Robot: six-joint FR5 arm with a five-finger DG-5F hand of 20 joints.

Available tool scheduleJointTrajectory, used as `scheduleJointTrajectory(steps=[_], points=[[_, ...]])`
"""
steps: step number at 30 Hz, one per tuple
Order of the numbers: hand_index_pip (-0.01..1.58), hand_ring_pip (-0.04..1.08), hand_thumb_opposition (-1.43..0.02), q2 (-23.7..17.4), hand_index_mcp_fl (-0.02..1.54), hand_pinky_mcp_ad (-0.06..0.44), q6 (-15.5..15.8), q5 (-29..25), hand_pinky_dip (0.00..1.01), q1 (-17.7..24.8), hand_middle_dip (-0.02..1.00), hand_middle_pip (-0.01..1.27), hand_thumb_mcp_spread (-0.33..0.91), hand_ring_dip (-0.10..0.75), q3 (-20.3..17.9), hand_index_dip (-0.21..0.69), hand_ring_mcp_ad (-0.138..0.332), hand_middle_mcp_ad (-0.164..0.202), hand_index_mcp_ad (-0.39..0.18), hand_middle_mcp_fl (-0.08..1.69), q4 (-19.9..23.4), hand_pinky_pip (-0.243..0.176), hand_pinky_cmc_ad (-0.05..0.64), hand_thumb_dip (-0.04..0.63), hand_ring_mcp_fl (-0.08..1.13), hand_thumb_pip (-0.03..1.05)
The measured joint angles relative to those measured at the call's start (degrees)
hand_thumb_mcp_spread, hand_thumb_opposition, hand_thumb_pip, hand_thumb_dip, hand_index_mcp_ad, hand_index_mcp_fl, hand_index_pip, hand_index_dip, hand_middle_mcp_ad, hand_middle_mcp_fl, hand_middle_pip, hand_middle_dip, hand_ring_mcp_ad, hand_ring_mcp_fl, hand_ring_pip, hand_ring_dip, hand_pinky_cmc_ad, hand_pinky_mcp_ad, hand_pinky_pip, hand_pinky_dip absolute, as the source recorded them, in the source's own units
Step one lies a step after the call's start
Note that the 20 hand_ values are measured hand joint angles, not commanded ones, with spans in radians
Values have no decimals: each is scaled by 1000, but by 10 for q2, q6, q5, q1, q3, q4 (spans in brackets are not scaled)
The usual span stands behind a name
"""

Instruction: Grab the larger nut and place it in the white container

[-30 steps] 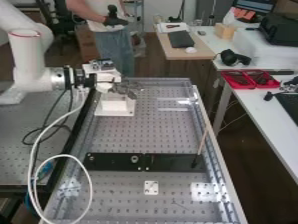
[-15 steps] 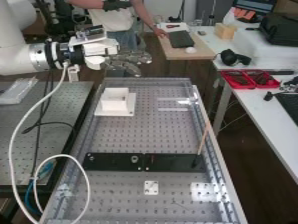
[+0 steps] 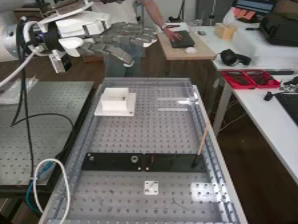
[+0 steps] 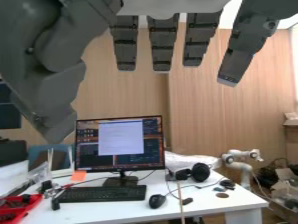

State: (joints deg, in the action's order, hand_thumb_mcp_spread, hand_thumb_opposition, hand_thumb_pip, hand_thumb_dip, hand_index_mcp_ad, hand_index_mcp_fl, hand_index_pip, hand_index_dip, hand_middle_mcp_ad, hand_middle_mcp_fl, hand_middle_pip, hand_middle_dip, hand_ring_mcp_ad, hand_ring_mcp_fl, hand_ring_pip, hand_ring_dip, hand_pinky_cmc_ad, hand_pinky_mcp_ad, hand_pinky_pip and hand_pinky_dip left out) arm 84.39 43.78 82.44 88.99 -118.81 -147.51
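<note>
In the high view, the hand (image 3: 124, 39) is raised at the upper left, well above the white container (image 3: 116, 99) and apart from it. Its fingers are extended and hold nothing. From the wrist view, the hand (image 4: 163, 44) has straight fingers hanging down, with the thumb well apart from them. The white container stands on its square base at the bench's far left; what lies inside cannot be made out. On the black bar (image 3: 170, 162) the smaller nut (image 3: 91, 158) and the bearing (image 3: 134, 159) stand apart.
A thin stick (image 3: 203, 139) rises from the bar's right end. A white plate (image 3: 151, 188) lies nearer on the perforated bench (image 3: 136, 132). Loose cables (image 3: 52, 162) loop at the bench's left side. Red trays (image 3: 250, 80) stand on the table to the right.
The hand was low at the white container a second ago; it has risen off it and come nearer the camera. The cables have swung left with the arm. Container and bar have stayed put.
</note>
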Motion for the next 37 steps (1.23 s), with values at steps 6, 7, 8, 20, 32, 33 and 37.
scheduleJointTrajectory(steps=[6,7,8,20,32,33,37], points=[[291,112,-791,10,17,311,-2,-2,604,-22,220,119,133,124,18,-105,141,73,-91,66,-17,-93,353,188,16,695],[276,112,-791,11,12,311,-3,-2,604,-23,220,119,133,126,19,-105,141,75,-91,66,-18,-89,349,188,16,695],[269,112,-791,13,16,314,-4,-1,604,-25,220,119,133,126,22,-105,140,75,-91,70,-21,-93,349,188,16,695],[211,112,-771,22,37,314,-6,16,543,-32,222,119,113,122,44,-117,138,73,-91,70,-46,-89,367,157,16,670],[147,112,-771,26,37,314,-2,30,525,-35,222,120,113,122,58,-117,145,73,-91,68,-73,-89,377,157,16,670],[147,112,-771,25,42,314,-1,34,529,-36,222,120,113,122,61,-117,145,73,-91,72,-79,-89,375,161,16,668],[131,112,-771,25,37,311,-4,49,525,-38,222,120,117,122,72,-117,154,75,-91,72,-99,-89,379,157,16,668]])
